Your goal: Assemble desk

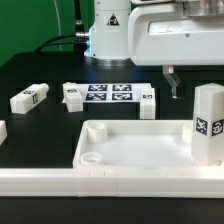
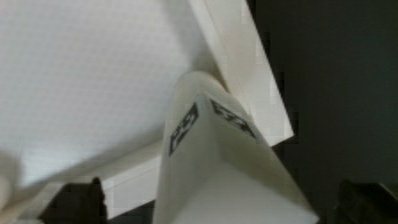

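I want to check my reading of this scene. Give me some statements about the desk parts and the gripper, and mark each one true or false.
1. An upright leg stands at the tabletop's corner on the exterior view's right. True.
2. The gripper is shut on the upright leg. False: its jaws stand open, apart from the leg.
3. A lying leg rests on the table, to the exterior view's left of the marker board. True.
4. The socket in the tabletop's corner on the exterior view's left holds a leg. False: it is empty.
5. The marker board lies inside the tabletop. False: it lies on the table beyond it.
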Robot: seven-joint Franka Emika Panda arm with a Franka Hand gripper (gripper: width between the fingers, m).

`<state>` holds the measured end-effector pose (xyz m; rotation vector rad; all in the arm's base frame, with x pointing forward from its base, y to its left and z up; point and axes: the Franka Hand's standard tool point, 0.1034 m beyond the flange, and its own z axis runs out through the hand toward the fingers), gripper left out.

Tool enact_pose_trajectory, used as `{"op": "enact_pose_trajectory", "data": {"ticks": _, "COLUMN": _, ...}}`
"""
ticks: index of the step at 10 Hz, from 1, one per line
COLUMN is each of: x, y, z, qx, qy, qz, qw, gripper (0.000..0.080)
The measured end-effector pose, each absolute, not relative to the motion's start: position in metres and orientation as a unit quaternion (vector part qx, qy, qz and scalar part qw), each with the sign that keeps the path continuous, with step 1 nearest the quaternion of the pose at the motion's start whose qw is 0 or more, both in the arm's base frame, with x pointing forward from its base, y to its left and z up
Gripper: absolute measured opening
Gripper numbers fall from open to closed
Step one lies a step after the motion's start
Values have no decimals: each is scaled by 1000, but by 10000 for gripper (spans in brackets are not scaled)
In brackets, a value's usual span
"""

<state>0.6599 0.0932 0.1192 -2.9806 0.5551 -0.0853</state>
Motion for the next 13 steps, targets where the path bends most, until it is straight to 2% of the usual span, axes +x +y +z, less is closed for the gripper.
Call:
{"op": "enact_pose_trajectory", "data": {"ticks": 4, "x": 659, "y": 96, "z": 116, "qx": -998, "qy": 19, "qz": -34, "qw": 44, "gripper": 648}}
{"op": "enact_pose_trajectory", "data": {"ticks": 9, "x": 659, "y": 97, "z": 116, "qx": -992, "qy": -111, "qz": -40, "qw": 34, "gripper": 648}}
{"op": "enact_pose_trajectory", "data": {"ticks": 10, "x": 659, "y": 97, "z": 116, "qx": -992, "qy": -114, "qz": -40, "qw": 34, "gripper": 553}}
{"op": "enact_pose_trajectory", "data": {"ticks": 11, "x": 659, "y": 97, "z": 116, "qx": -992, "qy": -113, "qz": -40, "qw": 34, "gripper": 553}}
{"op": "enact_pose_trajectory", "data": {"ticks": 12, "x": 659, "y": 97, "z": 116, "qx": -992, "qy": -113, "qz": -40, "qw": 34, "gripper": 359}}
{"op": "enact_pose_trajectory", "data": {"ticks": 13, "x": 659, "y": 96, "z": 116, "qx": -992, "qy": -112, "qz": -40, "qw": 34, "gripper": 289}}
